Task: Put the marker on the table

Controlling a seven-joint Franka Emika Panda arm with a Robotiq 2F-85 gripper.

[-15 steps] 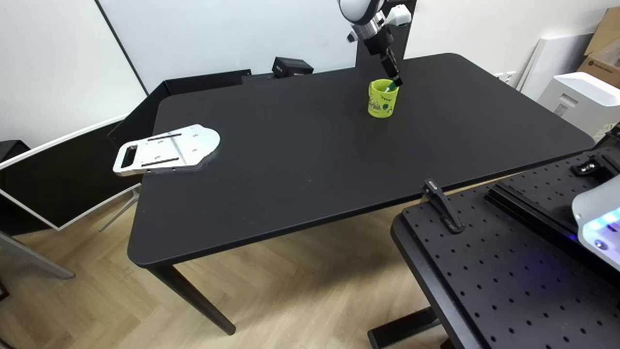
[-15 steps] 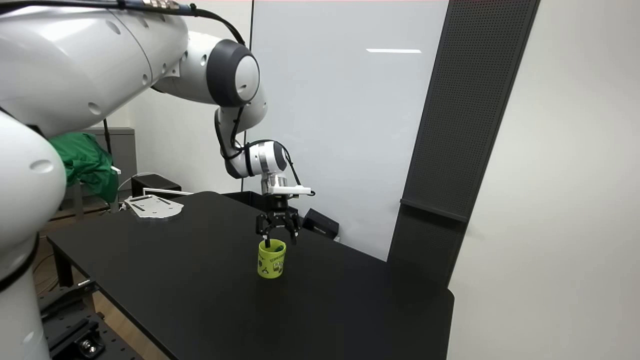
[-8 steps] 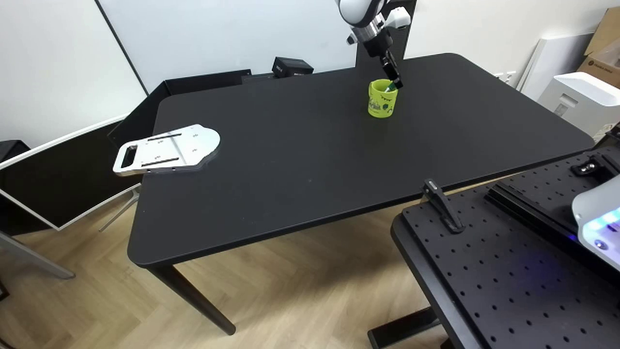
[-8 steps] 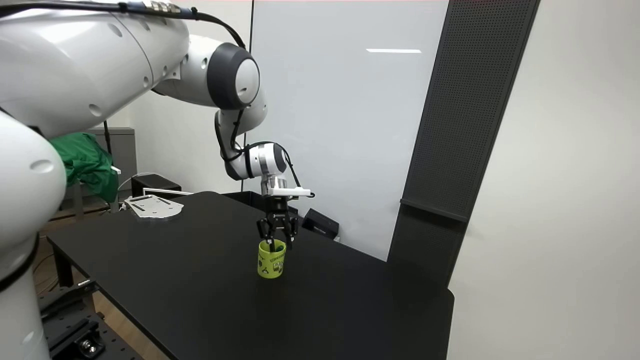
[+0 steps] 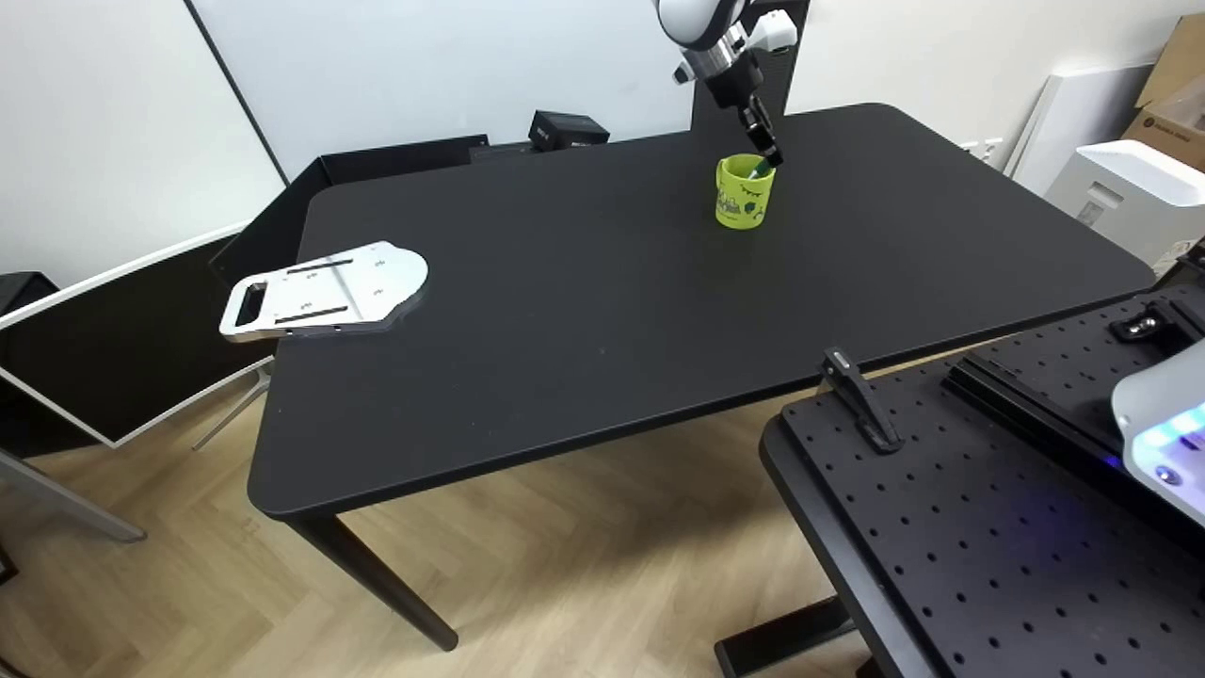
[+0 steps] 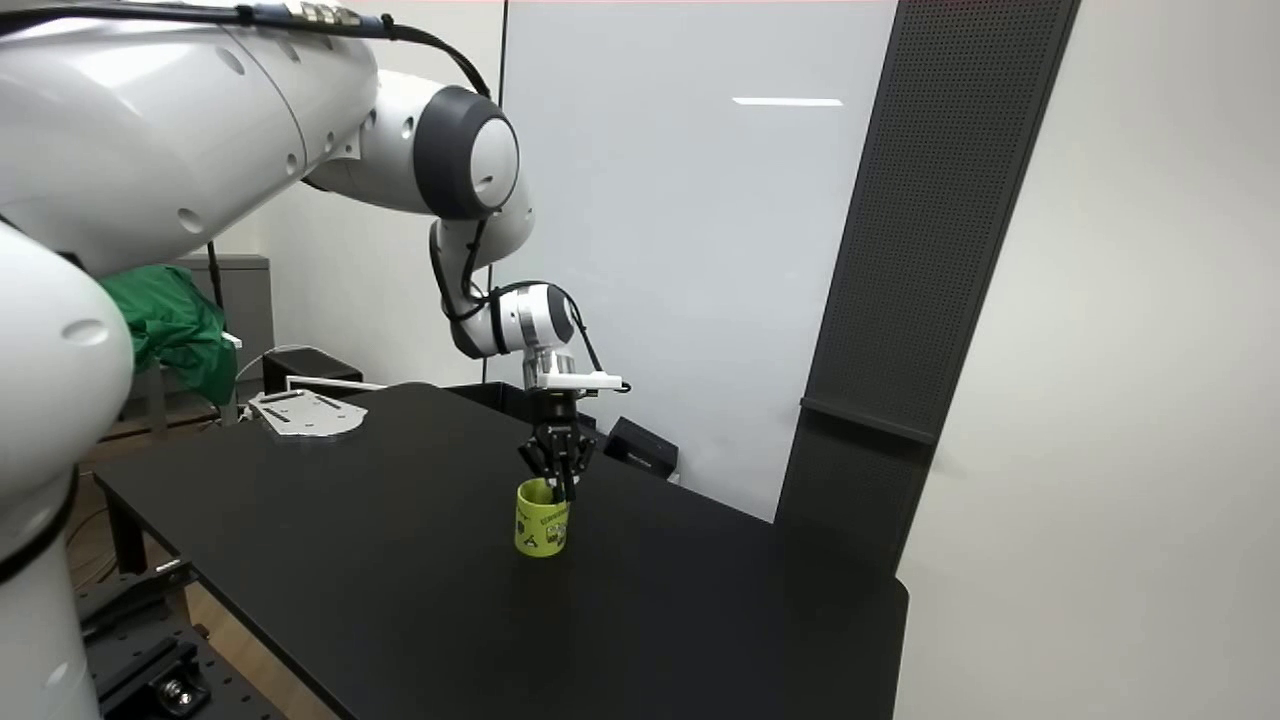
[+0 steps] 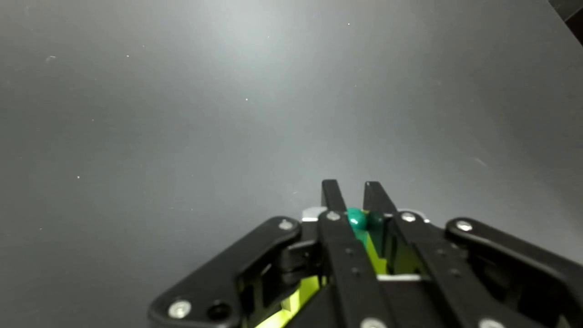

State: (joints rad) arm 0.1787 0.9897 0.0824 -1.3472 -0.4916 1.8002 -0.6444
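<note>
A yellow-green cup stands upright on the black table, as both exterior views show. The marker leans inside it, its teal-green end up at the rim. My gripper points down into the cup's mouth, its two fingers close together. In the wrist view the rounded green end of the marker sits between the fingers of my gripper, shut on it. Fingers and cup wall hide the marker's lower part. Part of the cup shows beneath the finger links.
A white plate with a handle slot lies over the table's far-left edge in an exterior view. A perforated black board with a clamp stands beside the table. A black box is behind the table near the wall.
The gripper came down slightly into the cup's mouth, and its fingers, wide apart a second ago, have drawn together around the marker. The cup has stayed in place.
</note>
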